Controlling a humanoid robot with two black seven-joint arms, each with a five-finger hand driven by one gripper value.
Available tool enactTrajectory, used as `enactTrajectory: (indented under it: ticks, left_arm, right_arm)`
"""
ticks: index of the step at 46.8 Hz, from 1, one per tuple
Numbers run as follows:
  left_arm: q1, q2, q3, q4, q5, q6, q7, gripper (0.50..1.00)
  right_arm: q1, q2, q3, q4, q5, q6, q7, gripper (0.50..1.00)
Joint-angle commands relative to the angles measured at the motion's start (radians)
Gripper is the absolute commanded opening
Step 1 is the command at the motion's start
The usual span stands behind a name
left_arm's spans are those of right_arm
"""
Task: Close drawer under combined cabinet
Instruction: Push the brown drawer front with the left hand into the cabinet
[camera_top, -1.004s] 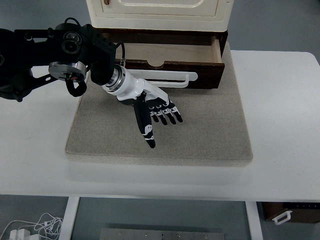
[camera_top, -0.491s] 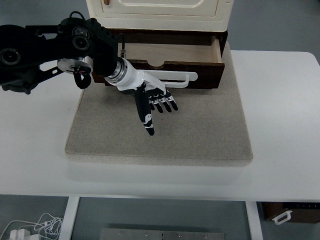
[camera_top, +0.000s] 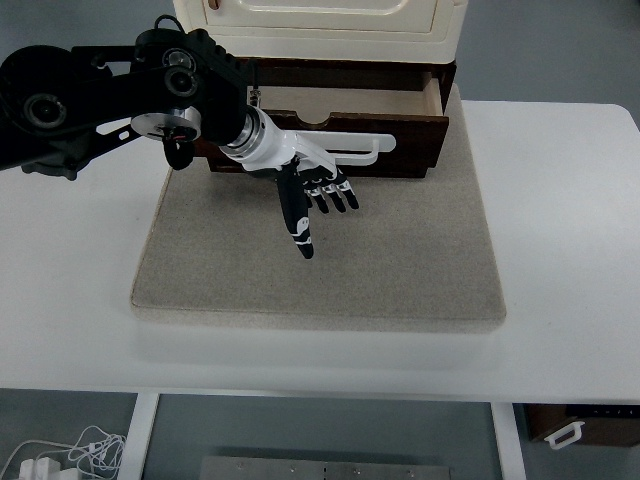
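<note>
A cream cabinet (camera_top: 320, 25) stands at the back of a grey mat (camera_top: 400, 260). Its dark wooden drawer (camera_top: 400, 130) is pulled out partway, with a white bar handle (camera_top: 365, 153) on the front. My left hand (camera_top: 315, 195) comes in from the left on a black arm (camera_top: 110, 95). Its fingers are spread and hold nothing. The back of the hand lies against the drawer front, over the left part of the handle. The right arm is not in view.
The mat lies on a white table (camera_top: 570, 220). White cables (camera_top: 70, 450) lie on the floor at the lower left. A dark box (camera_top: 585, 425) shows below the table's right edge.
My left hand has moved up toward the cabinet and reached the drawer front. The drawer now shows less of its inside than a second ago.
</note>
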Motion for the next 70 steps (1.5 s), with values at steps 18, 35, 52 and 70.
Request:
enactTrajectory:
  ticks: [18,35,52,70]
  left_arm:
    - [0.002,-0.003,-0.008,0.077,0.031,0.002,-0.010,0.996]
    - [0.015,0.000,-0.052,0.138,0.051,0.002,-0.017,0.996]
    - [0.015,0.001,-0.055,0.202,0.049,0.003,-0.021,0.996]
    - [0.017,0.006,-0.057,0.218,0.048,0.008,-0.031,0.996]
  right_arm:
    - [0.000,0.000,0.000,0.000,0.001,-0.001,0.000,0.952]
    - [0.000,0.000,0.000,0.000,0.001,-0.001,0.000,0.952]
    - [0.000,0.000,0.000,0.000,0.001,0.000,0.000,0.952]
    - [0.000,0.000,0.000,0.000,0.001,0.000,0.000,0.952]
